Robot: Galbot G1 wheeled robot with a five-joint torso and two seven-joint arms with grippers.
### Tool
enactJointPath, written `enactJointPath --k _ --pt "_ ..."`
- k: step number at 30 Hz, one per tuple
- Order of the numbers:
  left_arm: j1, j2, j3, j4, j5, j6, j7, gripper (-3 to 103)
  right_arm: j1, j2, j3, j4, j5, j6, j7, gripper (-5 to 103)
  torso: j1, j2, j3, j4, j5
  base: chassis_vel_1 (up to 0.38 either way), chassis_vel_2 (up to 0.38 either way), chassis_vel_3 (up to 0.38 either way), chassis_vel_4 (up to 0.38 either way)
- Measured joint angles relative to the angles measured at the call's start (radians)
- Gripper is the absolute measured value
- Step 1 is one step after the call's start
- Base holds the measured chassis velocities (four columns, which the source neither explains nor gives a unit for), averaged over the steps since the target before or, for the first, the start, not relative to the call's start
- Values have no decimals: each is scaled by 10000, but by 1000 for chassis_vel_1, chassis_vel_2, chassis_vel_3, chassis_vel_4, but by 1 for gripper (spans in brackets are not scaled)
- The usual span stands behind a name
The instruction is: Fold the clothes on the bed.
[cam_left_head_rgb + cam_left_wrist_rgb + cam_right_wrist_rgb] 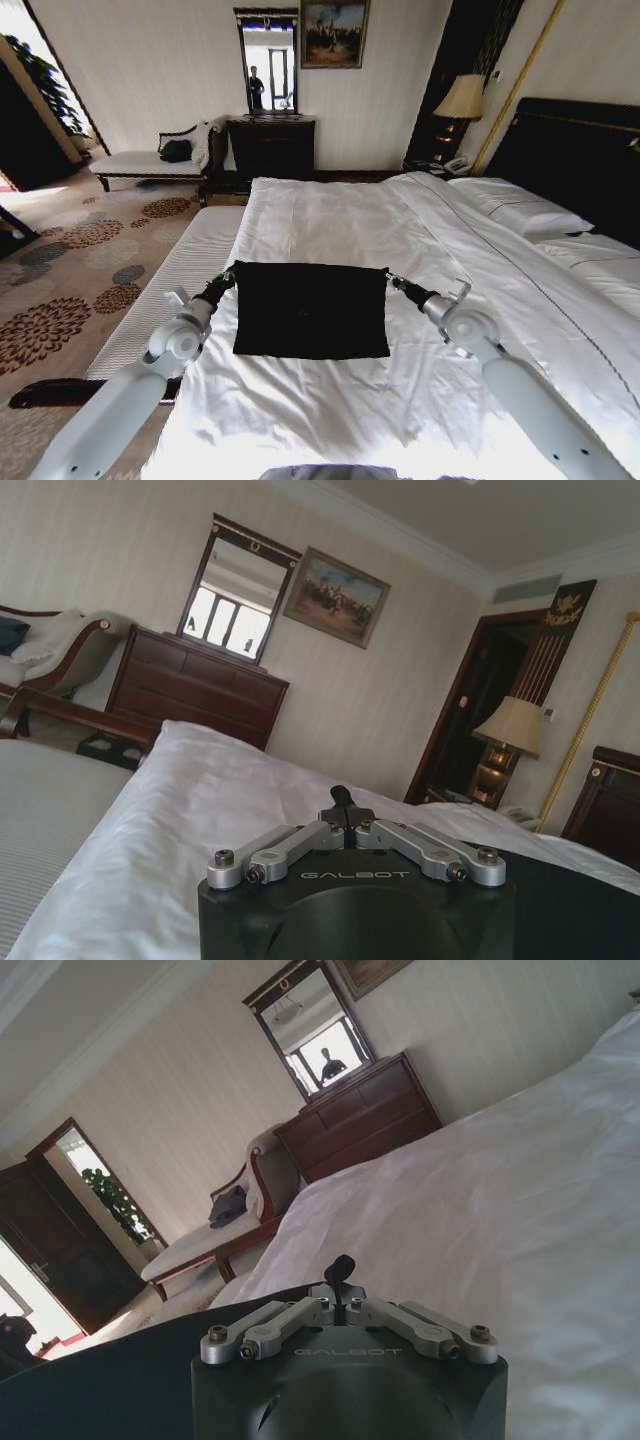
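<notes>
your bench (140,163) and dresser (272,146) far off, black t-shirt (310,310) held up above bed (330,215), left gripper (229,276) and right gripper (390,278) clamped on its far corners

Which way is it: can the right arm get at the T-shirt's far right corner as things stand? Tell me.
Probably yes. The right gripper is already at the far right corner of the black T-shirt, with bare white duvet around it and nothing between; the left gripper sits at the opposite corner.
</notes>
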Motion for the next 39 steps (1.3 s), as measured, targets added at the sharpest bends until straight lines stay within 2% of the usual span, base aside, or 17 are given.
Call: enactJointPath --k 7,12,19,23,29,32,33,37,39 --pt "-2 588 -495 -976 -394 -168 -166 0 301 -578 582 867 534 53 271 0 0 0 0 -2 0 0 0 0 0" --pt "114 747 -819 -1225 -602 -173 -202 0 341 -731 771 1185 635 53 361 0 0 0 0 0 0 0 0 0 0" --pt "604 901 -1669 -1990 -1024 -193 -191 0 -26 -1055 1656 2264 1157 12 701 0 0 0 0 -2 -1 0 0 0 0" --pt "1558 766 -2223 -2830 -1083 -195 -32 0 -580 -1081 2047 2969 1203 -52 770 0 -1 1 -2 -2 1 0 0 0 0" --pt "2493 439 -2602 -3076 -672 -238 57 0 -888 -982 2181 3081 1133 -51 834 0 0 -1 0 1 0 0 0 0 0" --pt "3784 274 -3489 -3760 -585 -241 248 0 -1684 -951 2960 3619 1304 -78 877 0 1 -3 -1 1 2 0 0 0 0" --pt "3784 274 -3489 -3760 -585 -241 248 0 -1684 -951 2960 3619 1304 -78 877 0 1 -3 -1 1 2 0 0 0 0" --pt "5136 -98 -4626 -4523 -448 -268 418 0 -3058 -733 4141 4431 1552 -181 966 0 -2 -1 -2 -3 1 0 0 0 0" --pt "5270 -153 -4739 -4601 -435 -272 436 0 -3191 -700 4254 4522 1564 -188 969 0 -2 -1 -2 -3 0 0 0 0 0"
